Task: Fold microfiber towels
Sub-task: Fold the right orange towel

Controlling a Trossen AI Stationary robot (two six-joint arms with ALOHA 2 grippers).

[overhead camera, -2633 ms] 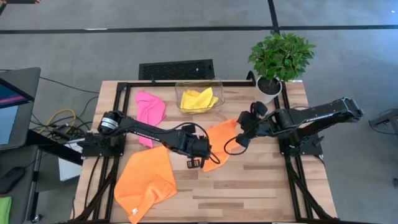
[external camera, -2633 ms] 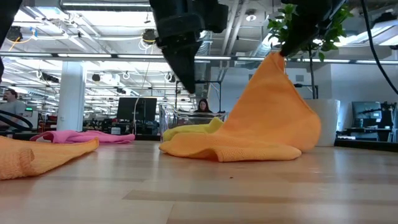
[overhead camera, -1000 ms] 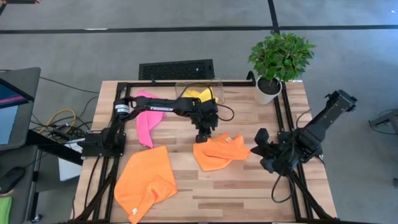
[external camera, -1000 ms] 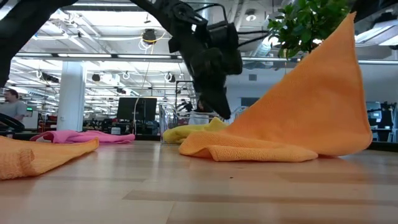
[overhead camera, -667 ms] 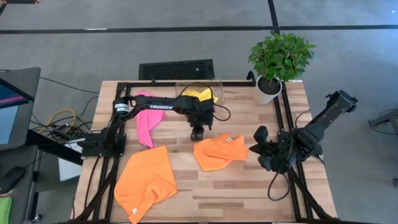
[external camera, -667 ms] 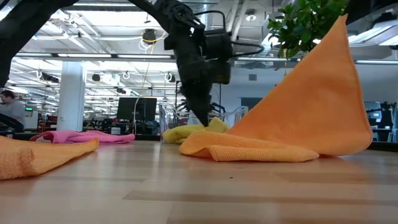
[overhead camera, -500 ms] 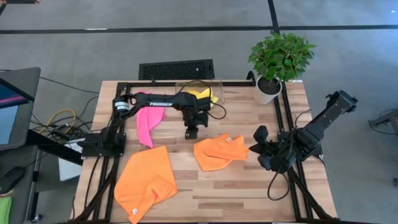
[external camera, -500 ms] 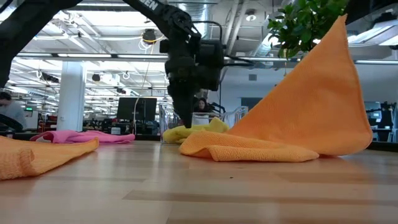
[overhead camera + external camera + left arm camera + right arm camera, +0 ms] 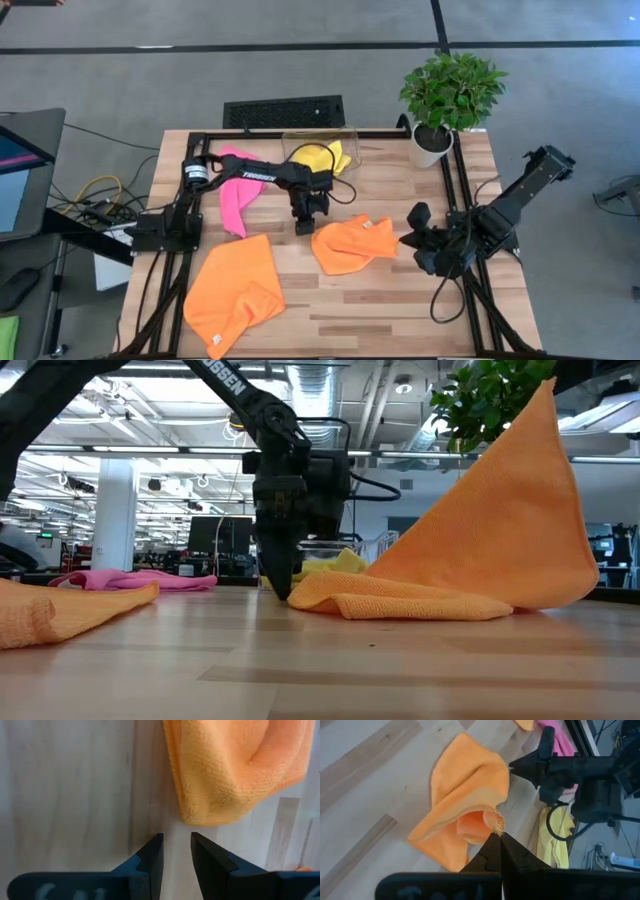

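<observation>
While right gripper (image 9: 496,836) pinches orange towel (image 9: 465,800) (corner), left gripper (image 9: 176,851) hovers beside.

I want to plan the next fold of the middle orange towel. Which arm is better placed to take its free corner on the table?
Probably the left. The left gripper is open, right at the corner of the orange towel. The right gripper is shut on its opposite corner, holding it up.

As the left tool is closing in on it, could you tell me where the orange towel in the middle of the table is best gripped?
Probably at the rounded, doubled corner of the orange towel lying just ahead of the left tool, whose narrowly open fingers already line up with it. Come in low along the table from that side. The right tool pinches the opposite corner and holds it raised, so the cloth slopes up from the near corner.
</observation>
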